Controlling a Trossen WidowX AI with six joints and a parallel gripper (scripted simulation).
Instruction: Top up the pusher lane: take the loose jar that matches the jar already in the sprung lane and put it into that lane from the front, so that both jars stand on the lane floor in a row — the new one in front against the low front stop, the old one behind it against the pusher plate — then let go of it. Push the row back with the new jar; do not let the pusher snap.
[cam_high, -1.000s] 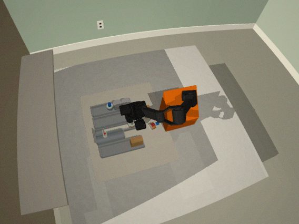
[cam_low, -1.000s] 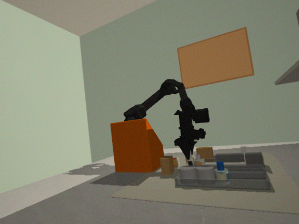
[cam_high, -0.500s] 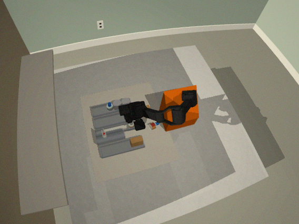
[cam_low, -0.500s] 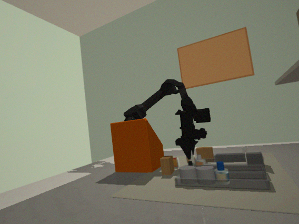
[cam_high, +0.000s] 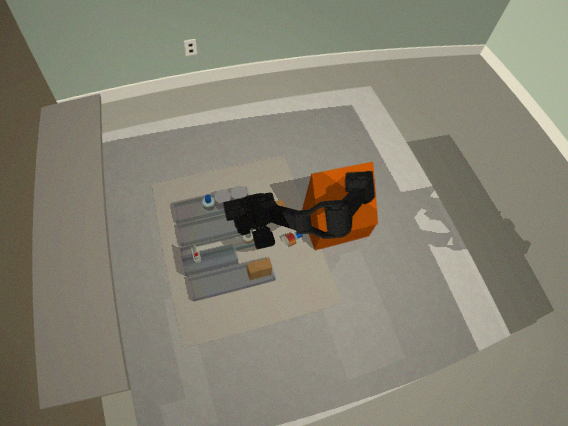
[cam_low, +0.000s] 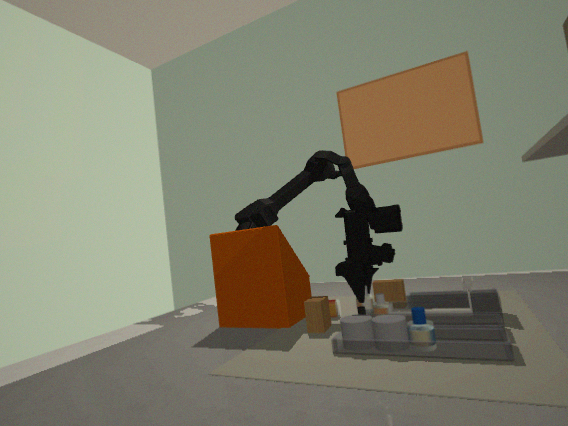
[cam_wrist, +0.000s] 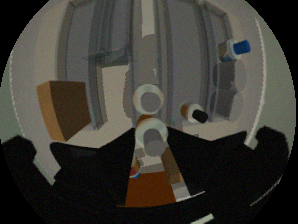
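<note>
My gripper (cam_wrist: 150, 131) (cam_low: 365, 301) is shut on a grey-capped jar (cam_wrist: 150, 131) with a white shoulder and an orange-brown body. Its tips are hidden in the top view. A matching grey-capped jar (cam_wrist: 148, 99) (cam_low: 380, 305) stands upright in the sprung lane (cam_wrist: 161, 75), directly beyond the held jar. The two jars look very close in the wrist view; whether they touch is unclear. The held jar is near the lane's front end. Its base, the front stop and the pusher plate cannot be made out.
A black-capped jar (cam_wrist: 192, 112) stands in the neighbouring lane. A blue-capped jar (cam_high: 208, 202) (cam_low: 421, 334) and two grey cylinders (cam_low: 357, 332) (cam_low: 390, 332) occupy the outer lane. Wooden blocks (cam_high: 259, 268) (cam_low: 317, 315) and a red-labelled jar (cam_high: 289, 239) are nearby.
</note>
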